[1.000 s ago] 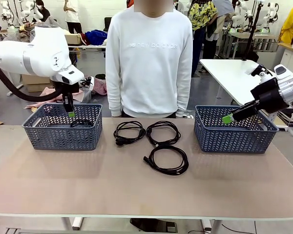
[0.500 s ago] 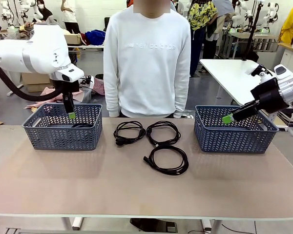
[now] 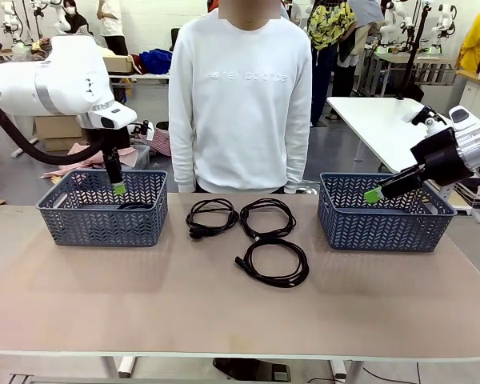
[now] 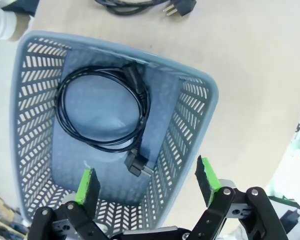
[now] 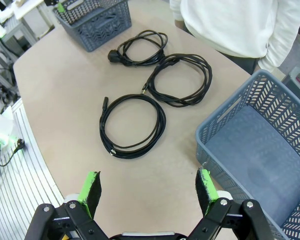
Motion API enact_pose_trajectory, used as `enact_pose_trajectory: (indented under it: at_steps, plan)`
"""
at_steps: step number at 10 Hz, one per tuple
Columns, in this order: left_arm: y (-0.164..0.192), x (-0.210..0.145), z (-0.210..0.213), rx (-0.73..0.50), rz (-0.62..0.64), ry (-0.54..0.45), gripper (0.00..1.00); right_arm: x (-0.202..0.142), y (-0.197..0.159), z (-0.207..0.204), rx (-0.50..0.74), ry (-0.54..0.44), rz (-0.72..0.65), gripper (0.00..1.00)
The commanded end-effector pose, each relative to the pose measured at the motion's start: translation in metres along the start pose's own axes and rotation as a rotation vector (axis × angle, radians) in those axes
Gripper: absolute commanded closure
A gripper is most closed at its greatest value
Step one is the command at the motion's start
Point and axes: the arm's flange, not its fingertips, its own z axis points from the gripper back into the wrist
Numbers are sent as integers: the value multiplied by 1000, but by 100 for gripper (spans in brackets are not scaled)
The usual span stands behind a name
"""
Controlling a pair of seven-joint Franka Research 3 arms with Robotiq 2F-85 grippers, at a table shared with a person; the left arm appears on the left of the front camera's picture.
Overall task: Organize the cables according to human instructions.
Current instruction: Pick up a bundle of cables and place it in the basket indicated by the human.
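Three coiled black cables lie on the table's middle: one (image 3: 211, 217) at the back left, one (image 3: 267, 216) beside it, one (image 3: 274, 262) nearer me. The right wrist view has them too: the far coil (image 5: 140, 47), the middle coil (image 5: 180, 79) and the near coil (image 5: 132, 125). A fourth cable (image 4: 104, 114) rests inside the left blue-grey basket (image 3: 102, 207). My left gripper (image 3: 117, 188) hangs open above that basket, its green pads (image 4: 87, 183) wide apart and holding nothing. My right gripper (image 3: 374, 194) hovers open over the right basket (image 3: 384, 213), also holding nothing.
A person in a white sweatshirt (image 3: 242, 96) stands at the far side behind the cables, arms down. The right basket (image 5: 260, 145) has nothing in it. Bare tabletop (image 3: 224, 312) stretches across the front. Another white table (image 3: 376, 120) stands behind on the right.
The left arm has risen slightly above the left basket, leaving the cable lying inside. The right arm has stayed still.
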Motion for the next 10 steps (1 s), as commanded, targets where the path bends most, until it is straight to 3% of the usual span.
enact_pose_trajectory:
  at_steps: [1,5,6,10]
  plan:
    - [0,0,0,9,-18,11,0,2,-3,-1,14,-21,21,0]
    - [-1,2,0,1,-7,3,0,2,-3,-1,14,-21,21,0]
    - [-9,9,2,-9,12,-59,0,2,-3,-1,14,-21,21,0]
    - [-79,25,6,-15,63,-204,0,2,-3,-1,14,-21,21,0]
